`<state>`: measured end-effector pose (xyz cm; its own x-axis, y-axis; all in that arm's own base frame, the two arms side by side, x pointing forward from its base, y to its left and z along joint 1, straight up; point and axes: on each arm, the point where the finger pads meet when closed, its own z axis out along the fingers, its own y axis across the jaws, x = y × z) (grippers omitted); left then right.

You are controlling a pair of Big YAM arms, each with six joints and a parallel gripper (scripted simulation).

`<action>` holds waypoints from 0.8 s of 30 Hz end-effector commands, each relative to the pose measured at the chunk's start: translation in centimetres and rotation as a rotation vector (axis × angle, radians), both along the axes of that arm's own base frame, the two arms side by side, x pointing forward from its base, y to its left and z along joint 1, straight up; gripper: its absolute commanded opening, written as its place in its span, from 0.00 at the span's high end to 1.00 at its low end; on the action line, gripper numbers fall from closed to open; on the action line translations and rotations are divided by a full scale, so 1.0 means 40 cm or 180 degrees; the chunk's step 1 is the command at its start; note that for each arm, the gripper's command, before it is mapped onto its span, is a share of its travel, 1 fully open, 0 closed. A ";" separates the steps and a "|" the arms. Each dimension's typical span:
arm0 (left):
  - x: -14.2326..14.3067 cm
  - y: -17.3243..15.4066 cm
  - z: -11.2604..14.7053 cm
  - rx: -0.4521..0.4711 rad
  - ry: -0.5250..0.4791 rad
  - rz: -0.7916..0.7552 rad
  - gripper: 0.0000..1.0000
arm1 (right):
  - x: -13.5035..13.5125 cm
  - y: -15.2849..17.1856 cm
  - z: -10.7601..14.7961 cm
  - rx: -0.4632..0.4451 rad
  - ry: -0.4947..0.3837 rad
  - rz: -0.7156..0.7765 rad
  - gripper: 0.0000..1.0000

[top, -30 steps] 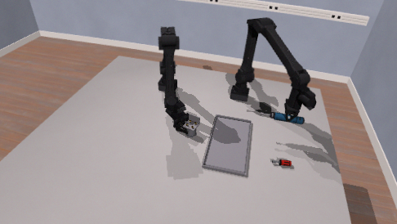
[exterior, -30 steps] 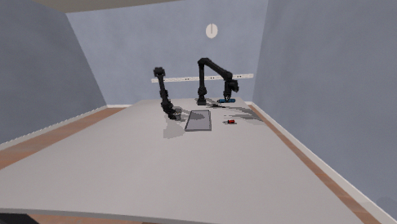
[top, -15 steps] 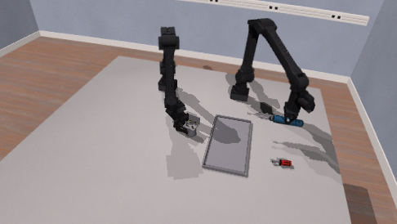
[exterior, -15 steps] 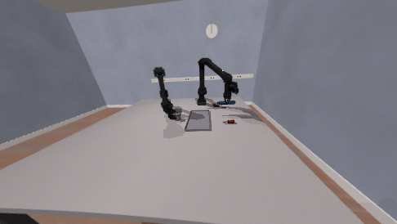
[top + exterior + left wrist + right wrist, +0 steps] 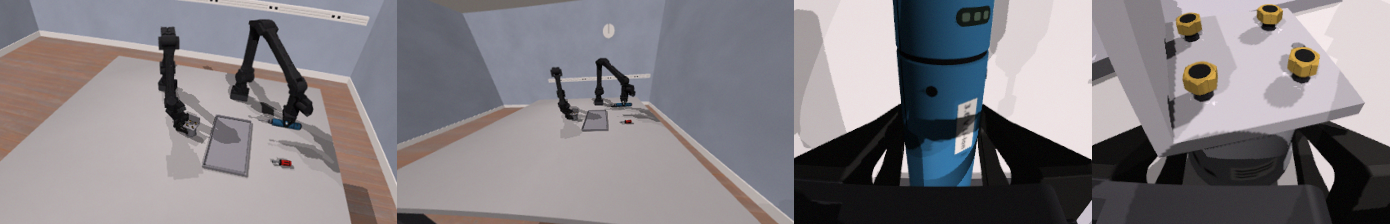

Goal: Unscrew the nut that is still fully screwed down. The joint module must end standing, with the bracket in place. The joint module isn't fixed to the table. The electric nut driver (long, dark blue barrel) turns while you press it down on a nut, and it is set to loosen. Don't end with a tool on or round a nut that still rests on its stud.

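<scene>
The joint module (image 5: pixel 191 132) (image 5: pixel 1242 160) stands upright on the table, with the grey bracket (image 5: pixel 1257 95) on top and its upright plate at the left in the right wrist view. Several brass nuts (image 5: pixel 1200 79) (image 5: pixel 1303 62) (image 5: pixel 1189 24) (image 5: pixel 1269 15) sit on black studs; dark stud shows under each, and I cannot tell which is fully down. My right gripper (image 5: pixel 1240 113) is shut on the module's round body under the bracket. My left gripper (image 5: pixel 941 113) (image 5: pixel 288 123) is shut on the blue electric nut driver (image 5: pixel 939 75) (image 5: pixel 286 124) (image 5: pixel 621 105), holding it lying level above the table, tip toward the module.
A shallow grey tray (image 5: pixel 225 171) (image 5: pixel 595 130) lies between the module and the driver. A small red-handled tool (image 5: pixel 287 163) (image 5: pixel 628 121) lies on the table to the right of the tray. The driver is near the table's right edge in the top view.
</scene>
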<state>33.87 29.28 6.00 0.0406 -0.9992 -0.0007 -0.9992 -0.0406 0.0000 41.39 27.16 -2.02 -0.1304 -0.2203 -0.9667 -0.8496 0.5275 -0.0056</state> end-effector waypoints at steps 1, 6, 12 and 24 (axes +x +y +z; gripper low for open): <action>0.035 0.020 0.028 0.0118 -0.0153 -0.0011 0.58 | 0.011 0.005 0.010 0.0022 -0.0032 -0.0002 0.41; 0.034 0.026 0.026 0.0107 -0.0131 -0.0002 0.58 | 0.011 0.005 0.010 0.0022 -0.0032 -0.0002 0.41; 0.029 0.014 -0.033 0.0059 -0.0084 -0.0011 0.58 | 0.011 0.005 0.010 0.0022 -0.0032 -0.0002 0.41; 0.034 0.019 -0.029 0.0136 -0.0174 -0.0011 0.58 | 0.011 0.005 0.010 0.0022 -0.0032 -0.0002 0.41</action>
